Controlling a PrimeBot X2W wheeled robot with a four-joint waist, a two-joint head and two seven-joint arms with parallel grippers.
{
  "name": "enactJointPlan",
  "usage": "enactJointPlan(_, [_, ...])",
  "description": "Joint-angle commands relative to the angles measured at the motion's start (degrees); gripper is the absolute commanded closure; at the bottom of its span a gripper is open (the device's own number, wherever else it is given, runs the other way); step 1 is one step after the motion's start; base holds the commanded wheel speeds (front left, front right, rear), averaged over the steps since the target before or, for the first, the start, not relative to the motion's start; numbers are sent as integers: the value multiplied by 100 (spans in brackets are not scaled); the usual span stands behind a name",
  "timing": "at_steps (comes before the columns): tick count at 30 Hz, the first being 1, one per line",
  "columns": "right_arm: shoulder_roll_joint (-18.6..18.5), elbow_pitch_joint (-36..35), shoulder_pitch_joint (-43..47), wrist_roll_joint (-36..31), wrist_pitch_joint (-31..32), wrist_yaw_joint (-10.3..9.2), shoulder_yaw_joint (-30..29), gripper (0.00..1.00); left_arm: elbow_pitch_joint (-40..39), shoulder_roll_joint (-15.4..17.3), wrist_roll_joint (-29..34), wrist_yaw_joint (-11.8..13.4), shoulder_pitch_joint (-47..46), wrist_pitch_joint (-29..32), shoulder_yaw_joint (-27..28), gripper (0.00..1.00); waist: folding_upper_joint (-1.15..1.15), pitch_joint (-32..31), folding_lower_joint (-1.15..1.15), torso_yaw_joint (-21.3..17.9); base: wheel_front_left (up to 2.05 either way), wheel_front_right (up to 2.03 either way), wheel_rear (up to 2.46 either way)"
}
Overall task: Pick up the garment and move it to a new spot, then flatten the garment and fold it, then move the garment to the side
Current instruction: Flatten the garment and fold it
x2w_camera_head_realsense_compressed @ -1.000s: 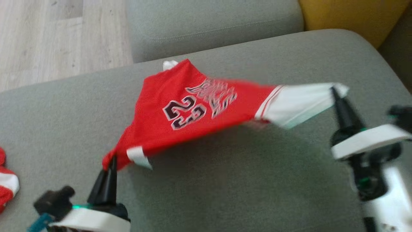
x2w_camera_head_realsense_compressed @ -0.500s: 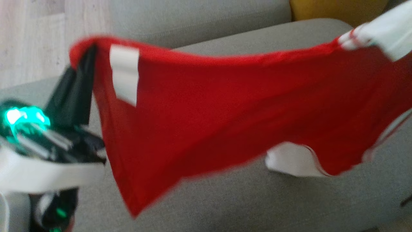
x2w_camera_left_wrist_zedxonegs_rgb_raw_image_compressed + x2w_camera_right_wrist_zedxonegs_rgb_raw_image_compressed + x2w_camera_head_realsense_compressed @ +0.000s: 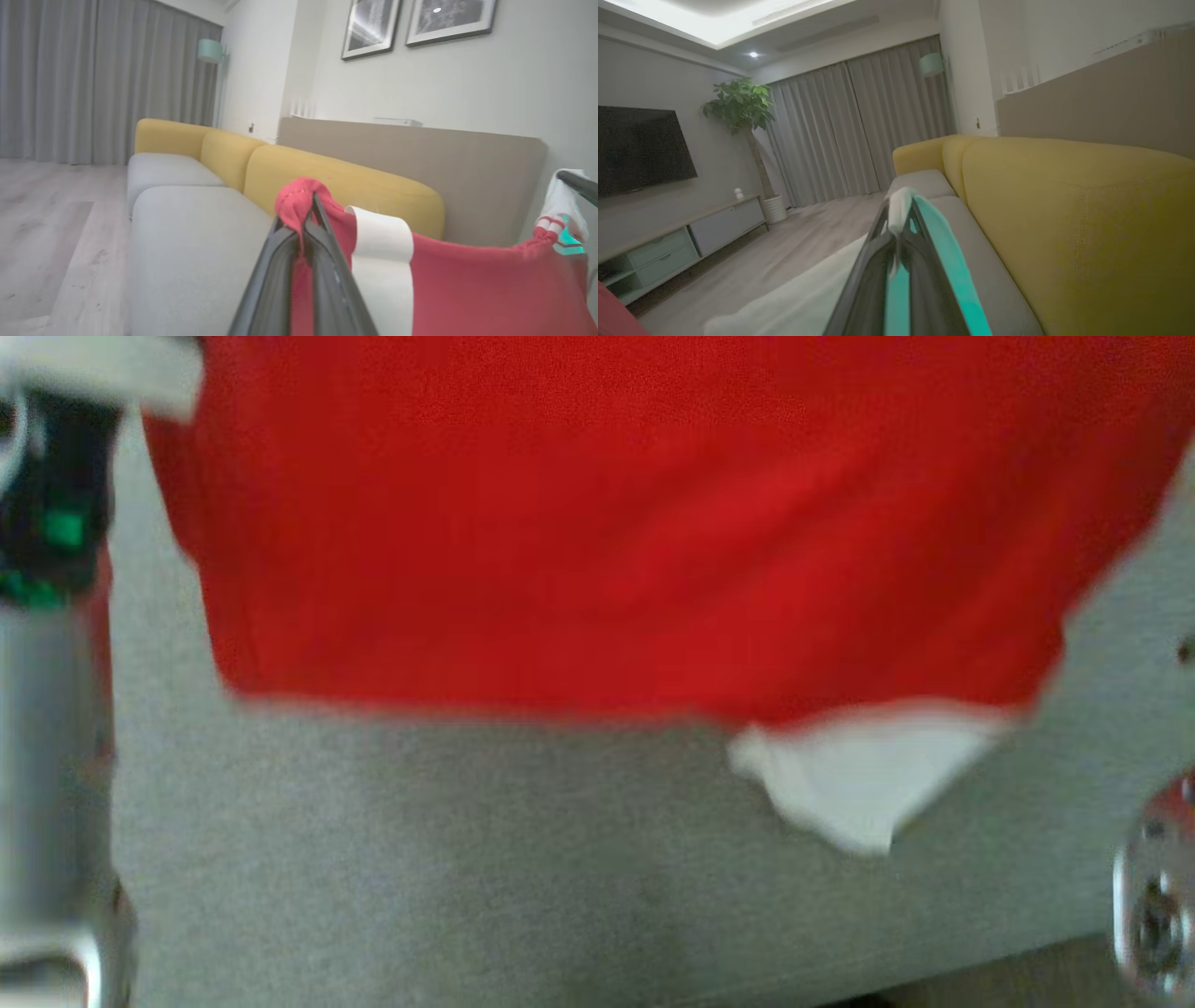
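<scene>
Fabric aloft: the red cloth garment with white trim [image 3: 635,523] is held up and spread wide like a curtain, and the grey upholstered sofa seat [image 3: 467,859] is seen below its blurred lower hem in the head view. A white sleeve end [image 3: 859,784] hangs beneath that hem toward the right.

One red corner is bunched and pinched at the tips of the left gripper [image 3: 310,205], whose two long dark fingers are pressed together on the cloth. A broad white strip [image 3: 380,252] is draped over the top edge just beside that grip. The far end, white with red stripes, is clamped by the right gripper [image 3: 901,203], its fingers drawn tight on a tuft of white fabric that pokes up between the tips. Between the two grips the top edge is strung in a shallow sag.

Behind the garment the mustard-yellow sofa backrest [image 3: 350,182] is seen, then a taupe wall panel [image 3: 420,154] with two framed pictures [image 3: 411,23] above it. Further out, grey curtains [image 3: 93,79] and a pale wooden floor [image 3: 46,233] are in view. A leafy potted plant [image 3: 742,112] and a dark wall-mounted television [image 3: 640,149] are picked up from the right wrist.
</scene>
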Motion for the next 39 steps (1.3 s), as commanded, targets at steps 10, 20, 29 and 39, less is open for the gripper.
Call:
enactJointPlan(10, [301,1905,-2729,-993,-1455,-4,453,100,2698,-244,1137,-37,-2819,-2247,-121,100,0,1539,-3,542,0,0,0])
enactJointPlan(20, [163,2020,-1634,-549,-2261,-4,838,100,3945,-348,1307,-172,-2612,-3784,-813,100,0,1590,-3,520,0,0,0])
enactJointPlan(29, [-26,1232,1805,-134,-2519,-4,775,100,2998,-12,912,-182,218,-3936,-983,100,0,780,-3,437,0,0,0])
enactJointPlan(39, [-105,645,4638,-289,-2118,-4,606,100,1536,-181,1116,-102,3853,-3939,-610,100,0,-390,-3,425,0,0,0])
